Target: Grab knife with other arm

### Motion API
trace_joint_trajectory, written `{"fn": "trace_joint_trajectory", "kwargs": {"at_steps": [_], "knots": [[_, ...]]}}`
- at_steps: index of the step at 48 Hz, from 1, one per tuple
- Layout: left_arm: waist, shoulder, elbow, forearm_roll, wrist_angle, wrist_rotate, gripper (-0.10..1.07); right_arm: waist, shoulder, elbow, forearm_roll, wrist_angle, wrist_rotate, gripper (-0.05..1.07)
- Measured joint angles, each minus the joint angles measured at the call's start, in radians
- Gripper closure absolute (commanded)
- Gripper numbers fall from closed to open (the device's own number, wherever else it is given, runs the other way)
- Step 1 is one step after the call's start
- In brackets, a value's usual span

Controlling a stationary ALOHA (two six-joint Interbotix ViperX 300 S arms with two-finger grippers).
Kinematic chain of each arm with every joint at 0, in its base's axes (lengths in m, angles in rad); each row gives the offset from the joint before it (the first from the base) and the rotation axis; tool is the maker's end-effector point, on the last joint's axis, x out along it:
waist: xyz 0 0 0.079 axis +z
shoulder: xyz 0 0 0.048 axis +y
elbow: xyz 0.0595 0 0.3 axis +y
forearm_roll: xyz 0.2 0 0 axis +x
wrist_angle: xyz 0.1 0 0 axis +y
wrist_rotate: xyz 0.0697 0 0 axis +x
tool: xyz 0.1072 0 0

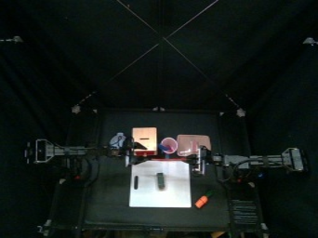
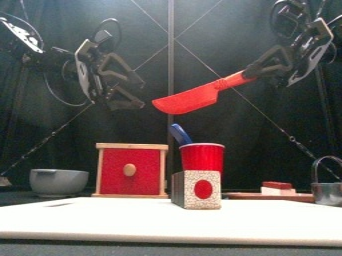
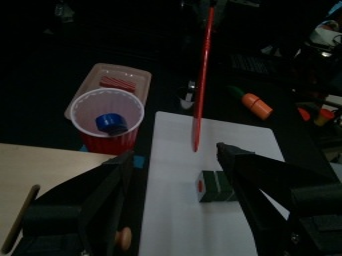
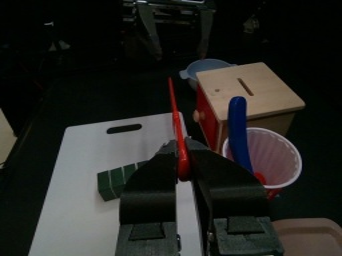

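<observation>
Knife (image 2: 201, 94) clamped by its handle in right gripper (image 4: 187, 165), held in mid-air above the table.

Blade slanting down toward left gripper (image 3: 174, 180), jaws spread wide, empty, just short of the tip. Below: red cup (image 2: 202, 159) with blue utensil (image 2: 179, 133), white cutting board (image 1: 162, 184), wooden box (image 2: 131, 170).

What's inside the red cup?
The red cup holds a blue-handled tool that leans against the rim, its round blue end visible from above. The part deep in the cup is hidden, so what kind of tool it is cannot be told.
</observation>
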Motion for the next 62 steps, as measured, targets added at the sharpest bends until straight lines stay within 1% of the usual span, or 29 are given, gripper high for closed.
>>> {"fn": "trace_joint_trajectory", "kwargs": {"at_steps": [5,16,27,31,39,43,48,53,62], "knots": [[-0.034,0.048,-0.015,-0.044,-0.026,0.061,-0.02,0.0,0.014,0.0,-0.008,-0.017,0.0,0.7],[-0.097,0.161,-0.066,-0.146,-0.057,0.249,-0.01,-0.003,0.023,0.0,-0.032,-0.055,0.0,0.7],[-0.118,0.21,-0.098,-0.296,-0.061,0.422,0.0,0.002,0.025,0.0,-0.032,-0.058,0.0,0.7],[-0.127,0.215,-0.103,-0.342,-0.072,0.463,0.03,0.002,0.025,0.0,-0.032,-0.058,0.0,0.7],[-0.144,0.215,-0.103,-0.402,-0.107,0.506,0.15,0.002,0.028,0.0,-0.032,-0.058,0.0,0.7],[-0.149,0.215,-0.103,-0.413,-0.117,0.505,0.24,0.002,0.029,0.0,-0.034,-0.058,0.002,0.7],[-0.155,0.215,-0.103,-0.416,-0.118,0.505,0.3,0.002,0.031,0.0,-0.034,-0.058,0.0,0.7],[-0.164,0.221,-0.101,-0.419,-0.118,0.505,0.34,0.002,0.031,0.0,-0.034,-0.058,0.0,0.7],[-0.169,0.238,-0.101,-0.419,-0.12,0.505,0.34,0.006,0.032,0.0,-0.034,-0.058,0.0,0.7]]}}
